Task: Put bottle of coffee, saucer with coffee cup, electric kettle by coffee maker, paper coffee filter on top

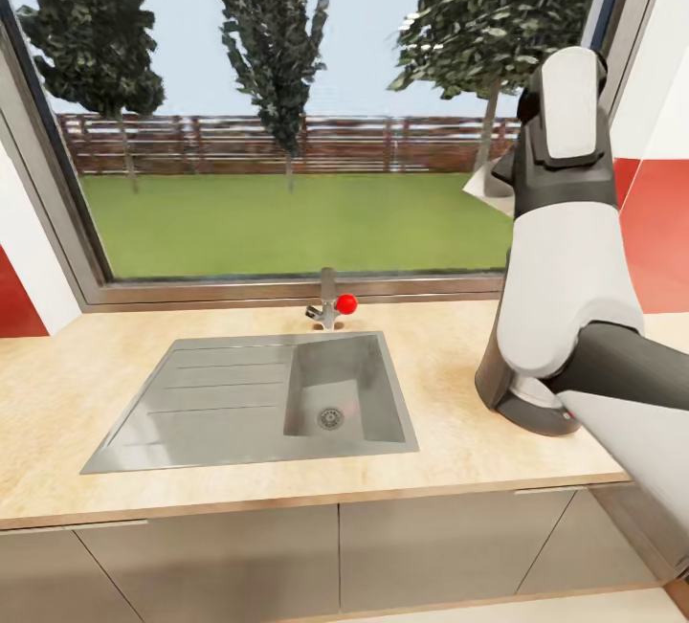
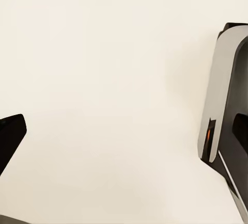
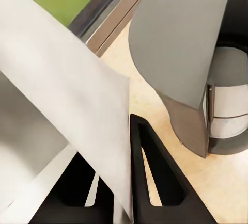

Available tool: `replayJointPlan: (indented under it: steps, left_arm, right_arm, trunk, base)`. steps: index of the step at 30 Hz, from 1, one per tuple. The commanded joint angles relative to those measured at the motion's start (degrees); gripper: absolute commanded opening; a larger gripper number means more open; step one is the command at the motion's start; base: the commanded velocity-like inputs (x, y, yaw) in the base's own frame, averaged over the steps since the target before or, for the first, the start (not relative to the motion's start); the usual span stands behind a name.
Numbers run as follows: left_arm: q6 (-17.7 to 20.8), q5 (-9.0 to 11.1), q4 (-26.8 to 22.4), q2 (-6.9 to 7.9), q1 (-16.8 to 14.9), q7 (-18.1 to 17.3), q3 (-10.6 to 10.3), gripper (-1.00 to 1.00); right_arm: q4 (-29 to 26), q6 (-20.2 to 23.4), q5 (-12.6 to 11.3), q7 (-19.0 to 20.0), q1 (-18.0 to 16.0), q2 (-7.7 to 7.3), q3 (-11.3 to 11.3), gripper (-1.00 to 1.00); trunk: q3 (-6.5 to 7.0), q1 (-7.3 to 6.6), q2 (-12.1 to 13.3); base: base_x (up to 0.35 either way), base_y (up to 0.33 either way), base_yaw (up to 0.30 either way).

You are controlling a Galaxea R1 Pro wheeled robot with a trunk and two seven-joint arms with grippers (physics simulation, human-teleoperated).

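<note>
The white paper coffee filter (image 3: 62, 95) is pinched in my right gripper (image 3: 111, 152), which is shut on it. It hangs in the air just above and beside the grey top of the coffee maker (image 3: 181, 43), whose glass carafe (image 3: 227, 110) shows below. In the head view my raised right arm (image 1: 565, 250) covers most of the coffee maker (image 1: 531, 408); its dark base stands on the beige countertop (image 1: 450, 441). A corner of the filter (image 1: 483, 185) pokes out left of the arm. One black finger (image 2: 10, 136) of my left gripper shows at the frame's edge over a plain cream surface.
A steel sink (image 1: 249, 393) with a drainboard is set into the countertop, left of the coffee maker. A faucet with a red knob (image 1: 330, 302) stands behind it, under a wide window. Grey cabinets run below the counter's front edge.
</note>
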Motion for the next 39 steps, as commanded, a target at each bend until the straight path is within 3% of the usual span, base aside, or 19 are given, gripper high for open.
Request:
replayJointPlan:
  steps: [1, 6, 11, 15, 33, 36, 38, 39]
  left_arm:
    - [-0.1, 0.2, -0.1, 0.00, 0.0, -0.1, 0.2, 1.00]
    - [-0.1, 0.2, -0.1, 0.02, 0.0, -0.1, 0.2, 1.00]
    - [0.0, 0.1, -0.1, 0.01, 0.0, 0.0, 0.2, 1.00]
    - [0.0, 0.2, -0.1, -0.01, 0.0, 0.1, 0.2, 1.00]
    - [0.0, 0.2, -0.1, 0.02, 0.0, 0.2, 0.2, 1.00]
    - [0.0, 0.2, 0.0, 0.02, 0.0, 0.2, 0.2, 1.00]
    - [-0.1, 0.2, 0.0, 0.02, 0.0, 0.2, 0.2, 1.00]
    - [-0.1, 0.2, 0.1, 0.02, 0.0, 0.2, 0.2, 1.00]
  right_arm:
    - [0.0, 0.2, -0.6, -0.5, -0.2, 0.03, -0.1, -1.00]
    - [0.1, 0.0, -0.9, -0.6, -1.5, 0.03, -0.3, -1.00]
    - [0.1, -0.1, -0.9, -0.6, -1.9, 0.03, -3.6, -1.00]
    - [0.1, -0.1, -1.0, -0.6, -1.9, 0.03, -4.5, -1.00]
    - [0.0, -0.1, -1.3, -0.5, -2.0, 0.03, -4.7, -1.00]
    - [0.0, -0.1, -1.4, -0.2, -2.0, 0.03, -5.8, -1.00]
    - [0.0, -0.1, -2.8, 0.1, -1.8, 0.03, -6.5, -1.00]
    - [0.0, -0.1, -4.7, 0.2, -1.7, 0.03, -6.7, -1.00]
  trunk:
    - [-0.11, 0.03, -0.1]
    - [-0.11, 0.03, -0.1]
    - [-0.11, 0.03, -0.1]
    - [-0.11, 0.03, -0.1]
    - [-0.11, 0.03, -0.1]
    - [-0.11, 0.03, -0.1]
    - [-0.11, 0.03, -0.1]
    - [-0.11, 0.03, -0.1]
  base:
    - [0.000, 0.000, 0.000]
    - [0.000, 0.000, -0.023]
    - [0.000, 0.000, -0.208]
    - [0.000, 0.000, -0.273]
    - [0.000, 0.000, -0.280]
    - [0.000, 0.000, -0.179]
    - [0.000, 0.000, -0.050]
    - [0.000, 0.000, -0.017]
